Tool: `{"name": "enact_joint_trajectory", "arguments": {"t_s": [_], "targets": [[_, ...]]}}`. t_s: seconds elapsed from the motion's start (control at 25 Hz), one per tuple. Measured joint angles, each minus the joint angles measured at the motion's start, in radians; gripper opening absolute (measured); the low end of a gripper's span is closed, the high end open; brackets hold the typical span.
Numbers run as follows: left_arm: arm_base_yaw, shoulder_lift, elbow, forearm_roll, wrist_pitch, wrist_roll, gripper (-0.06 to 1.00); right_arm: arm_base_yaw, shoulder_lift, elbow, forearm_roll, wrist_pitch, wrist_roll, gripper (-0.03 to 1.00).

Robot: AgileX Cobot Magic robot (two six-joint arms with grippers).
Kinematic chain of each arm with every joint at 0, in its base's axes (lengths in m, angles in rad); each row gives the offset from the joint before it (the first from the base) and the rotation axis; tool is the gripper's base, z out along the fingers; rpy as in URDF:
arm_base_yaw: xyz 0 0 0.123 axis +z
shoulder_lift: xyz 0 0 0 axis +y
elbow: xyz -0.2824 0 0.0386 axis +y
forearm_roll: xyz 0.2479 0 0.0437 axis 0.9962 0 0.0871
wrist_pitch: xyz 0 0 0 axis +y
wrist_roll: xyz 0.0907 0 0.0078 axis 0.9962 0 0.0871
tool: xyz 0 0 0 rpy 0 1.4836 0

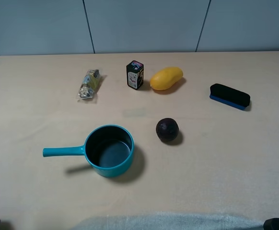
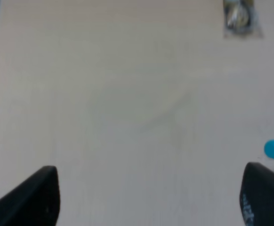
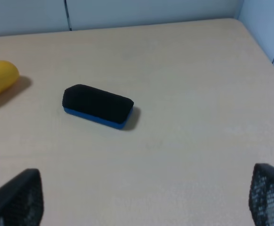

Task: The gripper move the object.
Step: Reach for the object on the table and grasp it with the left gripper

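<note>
Both sets of jaws stand wide and empty, the candy packet (image 1: 89, 85) lies far off on the counter (image 1: 226, 163) behind the pot (image 1: 110, 151), and we fear its crinkly wrap slipping from a shallow pinch.

Surfaces as seen from above: counter (image 1: 216, 163), pale beige, smooth and matt, laminate-like; object (image 1: 89, 85), clear crinkled plastic film over shiny gold foil; saucepan (image 1: 110, 152), smooth teal coat with an enamel-like gloss; mango (image 1: 166, 78), smooth yellow skin with a soft sheen; dark purple fruit (image 1: 167, 130), dull skin with a faint highlight; small box (image 1: 135, 74), printed, slightly glossy card; eraser (image 1: 229, 96), matt black felt-like top on a blue plastic base; right gripper (image 3: 141, 200), black, its fingers (image 3: 269, 197) faced with a fine mesh pattern; left gripper (image 2: 149, 200), matt black, with a patterned mesh facing showing on one finger.
</note>
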Motion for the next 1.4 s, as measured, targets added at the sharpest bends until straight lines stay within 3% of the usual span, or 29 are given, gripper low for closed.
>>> {"name": "enact_joint_trajectory", "arguments": {"t_s": [0.36,0.88,1.4], "targets": [[0.000,0.427,-0.084,-0.002,-0.103,0.000,0.77,0.000,0.000,0.000,0.000,0.000,0.000,0.66],[0.000,0.974,-0.350,-0.002,-0.226,0.000,0.77,0.000,0.000,0.000,0.000,0.000,0.000,0.66],[0.000,1.462,-0.669,-0.003,-0.258,0.000,0.77,0.000,0.000,0.000,0.000,0.000,0.000,0.66]]}}
